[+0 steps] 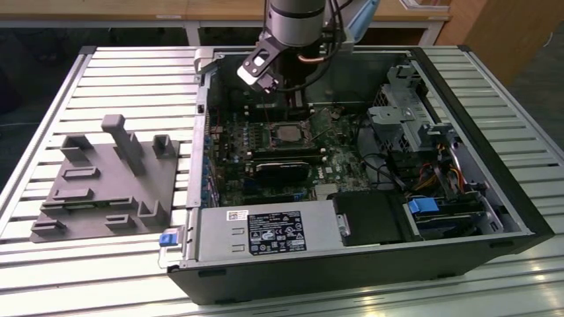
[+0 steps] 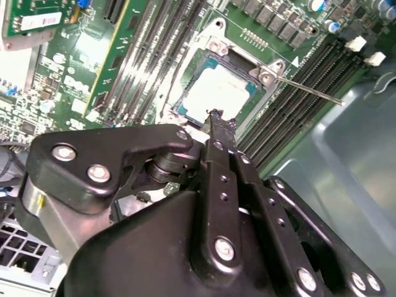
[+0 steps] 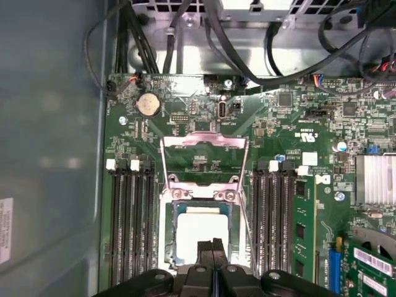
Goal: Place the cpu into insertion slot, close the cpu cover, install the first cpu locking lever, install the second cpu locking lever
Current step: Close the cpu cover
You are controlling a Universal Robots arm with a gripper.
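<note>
The cpu (image 3: 199, 234), a flat silver-grey square, lies in the insertion slot (image 3: 167, 247) on the green board; it also shows in the exterior view (image 1: 287, 133) and the second wrist view (image 2: 218, 94). The cpu cover (image 3: 204, 141) is swung open beyond the slot, with green board visible through its square hole. Thin locking levers (image 3: 163, 162) (image 3: 247, 185) run along its two sides, and one rod (image 2: 309, 90) sticks out free. My gripper (image 3: 213, 249) (image 2: 215, 119) (image 1: 296, 100) hangs just above the cpu's near edge, fingers pressed together, shut on nothing.
The open black computer case (image 1: 520, 218) lies on a slatted metal table. Memory slots (image 3: 130, 223) flank the socket. A black cooler block (image 1: 282, 168), a power supply (image 1: 264, 231), a drive cage (image 1: 405, 112) and cables (image 3: 247, 37) crowd the case. A grey fixture plate (image 1: 105, 178) sits at the exterior view's left.
</note>
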